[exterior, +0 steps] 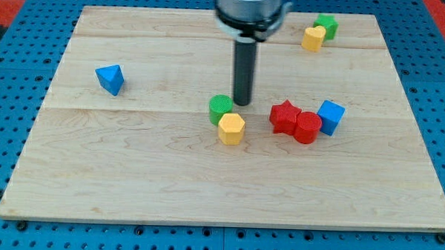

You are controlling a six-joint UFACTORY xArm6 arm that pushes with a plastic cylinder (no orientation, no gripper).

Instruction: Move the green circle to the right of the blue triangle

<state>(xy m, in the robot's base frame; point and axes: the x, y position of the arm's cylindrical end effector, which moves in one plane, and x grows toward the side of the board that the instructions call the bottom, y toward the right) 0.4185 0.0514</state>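
Observation:
The green circle [220, 107] sits near the middle of the wooden board [132, 174]. It touches a yellow hexagon [231, 128] just below and to its right. The blue triangle [110, 79] lies far to the view's left, well apart from the other blocks. My tip [242, 103] stands right beside the green circle, on its right side, at or nearly at its edge. The rod rises straight up to the arm's flange at the view's top.
A red star [283, 117], a red cylinder [308, 127] and a blue cube [330, 117] cluster right of the tip. A yellow block [313, 38] and a green block [327, 25] touch at the top right. Blue pegboard surrounds the board.

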